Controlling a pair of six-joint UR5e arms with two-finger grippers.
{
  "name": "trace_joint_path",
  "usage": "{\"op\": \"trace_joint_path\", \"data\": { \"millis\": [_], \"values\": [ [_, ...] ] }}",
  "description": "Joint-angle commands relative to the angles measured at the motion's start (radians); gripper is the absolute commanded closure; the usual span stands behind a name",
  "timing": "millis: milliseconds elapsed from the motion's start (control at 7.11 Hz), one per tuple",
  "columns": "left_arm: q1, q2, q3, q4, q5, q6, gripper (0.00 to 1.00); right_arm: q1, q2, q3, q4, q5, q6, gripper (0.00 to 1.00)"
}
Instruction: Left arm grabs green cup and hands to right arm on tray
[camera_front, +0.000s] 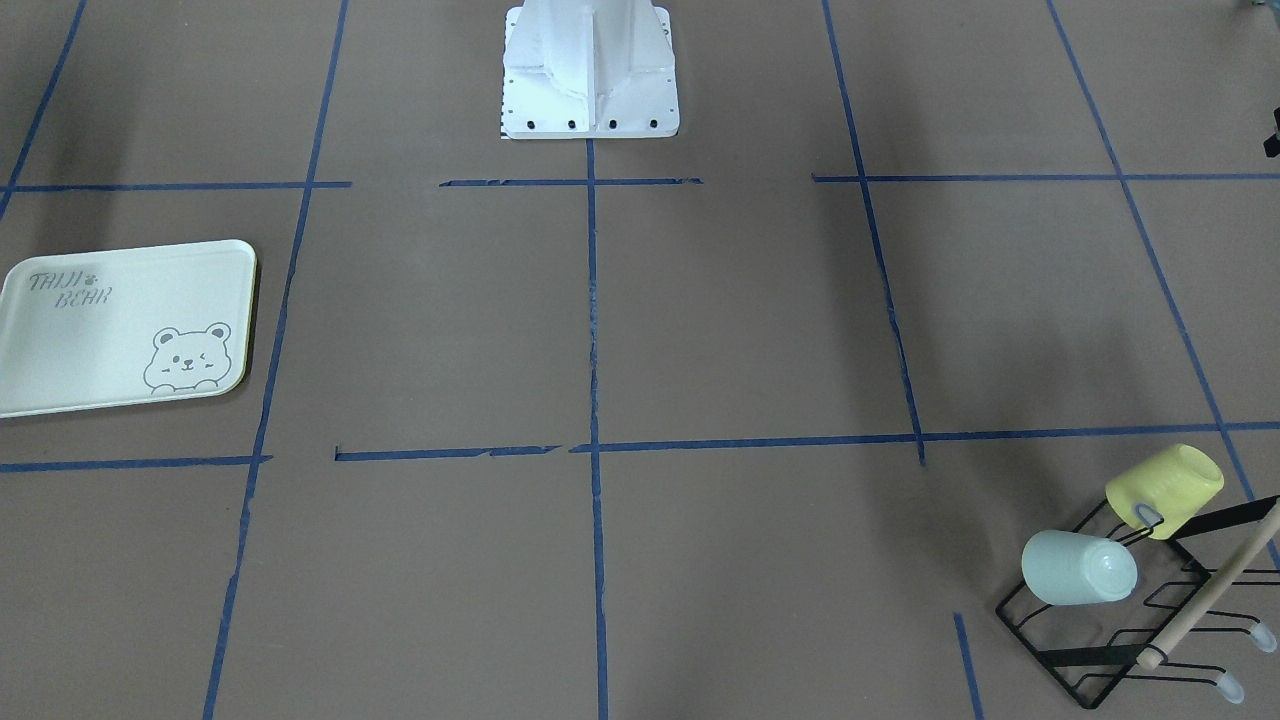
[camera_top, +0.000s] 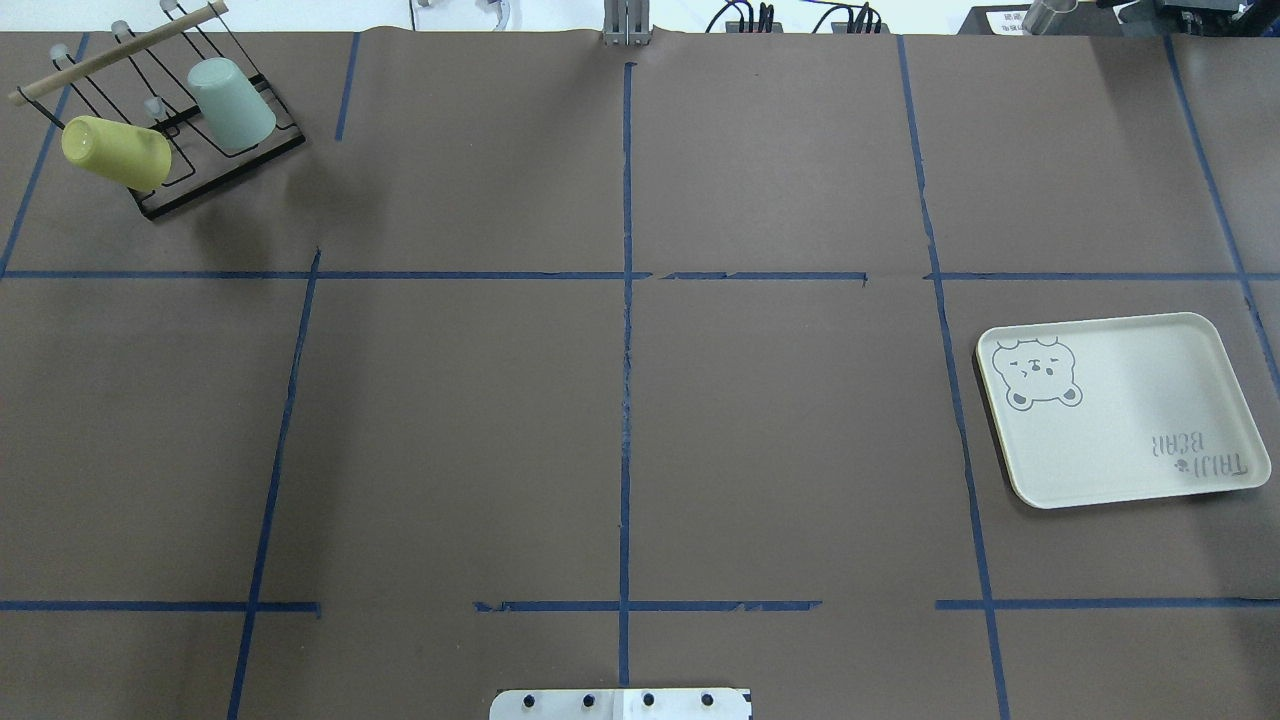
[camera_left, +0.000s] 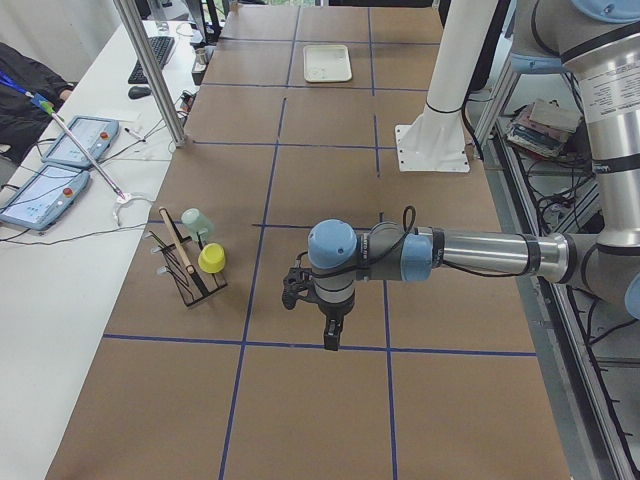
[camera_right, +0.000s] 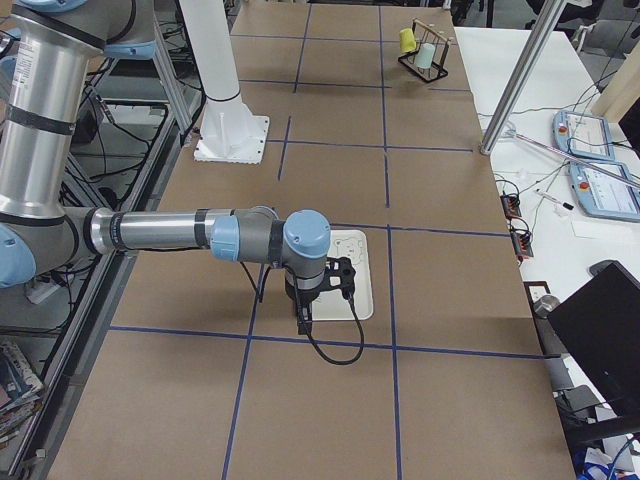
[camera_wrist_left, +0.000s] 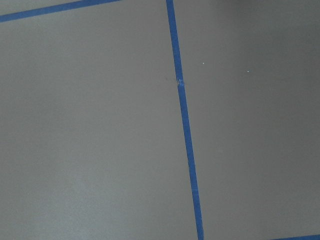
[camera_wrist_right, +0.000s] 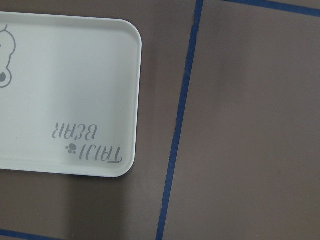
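Where the two arms reach out over the table, both hang clear of the objects. Left arm (camera_left: 470, 250) stretches level above mid-table; right arm (camera_right: 160, 232) likewise, at the far end from the cups. White bolted robot pedestal (camera_front: 590, 70) stands at the table's robot-side edge.

Pale cream-green rectangular tray with the grey bear drawing and "TAIJI BEAR" lettering (camera_top: 1120, 440) lies flat on the robot's right side, well apart from the rack. Black wire drying rack with a wooden dowel handle (camera_front: 1100, 640) sits at the far-left corner from the robot. Small pale mint-green plastic cup (camera_front: 1075, 568) rests tilted on the rack. Pale yellow plastic cup (camera_front: 1165, 490) rests tilted just beside it. The dowel runs across the rack close to both cups.

Left gripper (camera_left: 331, 338) points down, well apart from the rack; spread or pressed together, cannot tell. Right gripper (camera_right: 303, 322) points down near the tray's edge; cannot tell its state either.

Surface: brown paper table cover (camera_top: 450, 430), gridded with blue tape lines (camera_top: 626, 400). Left wrist view shows only paper and tape; right wrist view shows the tray's lettered corner. Room: white side bench (camera_left: 60, 280) with two teach pendants (camera_left: 60, 165), a keyboard (camera_left: 150, 58) and an aluminium post (camera_left: 150, 70).
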Motion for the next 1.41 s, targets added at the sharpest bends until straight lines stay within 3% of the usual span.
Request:
{"op": "trace_joint_path", "data": {
  "millis": [0, 422, 844, 985, 1267],
  "values": [
    [0.000, 0.001, 0.002, 0.001, 0.000, 0.000, 0.00, -0.001, 0.000, 0.002, 0.001, 0.002, 0.002, 0.00],
    [0.003, -0.025, 0.002, -0.011, 0.014, -0.003, 0.00, -0.001, 0.003, 0.021, 0.001, 0.003, 0.003, 0.00],
    [0.003, -0.331, 0.082, -0.014, 0.009, -0.056, 0.00, -0.001, 0.008, 0.019, 0.001, 0.002, 0.003, 0.00],
    [0.009, -0.361, 0.096, -0.046, 0.011, -0.214, 0.00, -0.001, 0.008, 0.019, 0.001, 0.002, 0.003, 0.00],
    [0.085, -0.444, 0.134, -0.182, 0.015, -0.294, 0.00, -0.001, 0.009, 0.019, 0.001, 0.002, 0.003, 0.00]
  ]
}}
